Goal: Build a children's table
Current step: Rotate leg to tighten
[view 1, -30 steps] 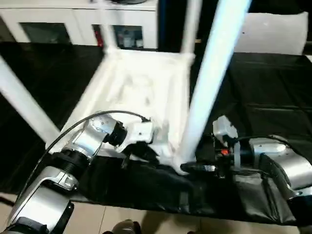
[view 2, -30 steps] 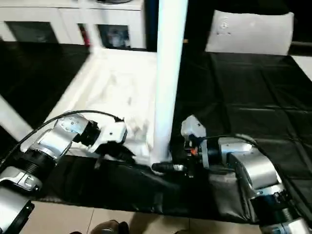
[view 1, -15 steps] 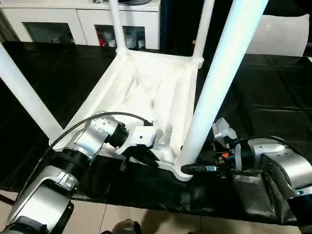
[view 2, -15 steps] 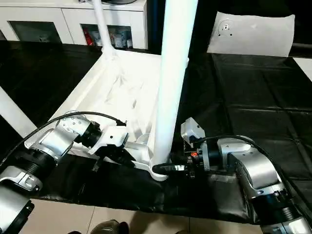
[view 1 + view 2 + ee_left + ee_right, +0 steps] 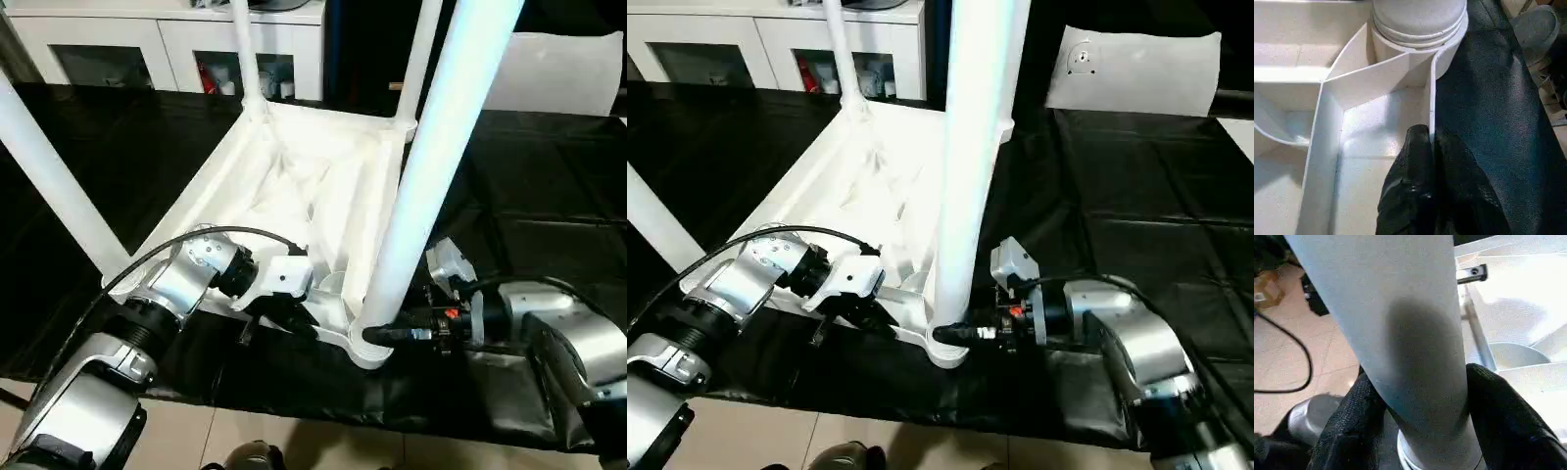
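Item: white plastic rectangular tabletop (image 5: 323, 186), raised rim and ribbed underside, lying upside down on the black-covered worktop (image 5: 549, 196), its near edge close to the worktop's near side. Fitted: four long tapered white tube legs, all standing upward from the round corner sockets: far-left leg (image 5: 245, 59), far-right leg (image 5: 421, 59), near-left leg (image 5: 49, 186), near-right leg (image 5: 441, 147). Left tool (image 5: 1431, 142): fingers narrow, pinching the thin upright rim wall of the tabletop just beside the near-right corner socket (image 5: 1420, 29). Right tool (image 5: 1420, 396): fingers closed around the base of the near-right leg, one black pad on each side and both touching the tube, just above the socket collar. Background: white cabinet (image 5: 157, 49) beyond the far side; flat white panel (image 5: 1132, 69) at far right on the worktop. Step in hand, by judgement: seating or tightening the last, near-right leg while the left tool steadies the tabletop. Next move likely calls for a firm press or twist at the leg base until fully home, then letting go of both and turning the table onto its legs.
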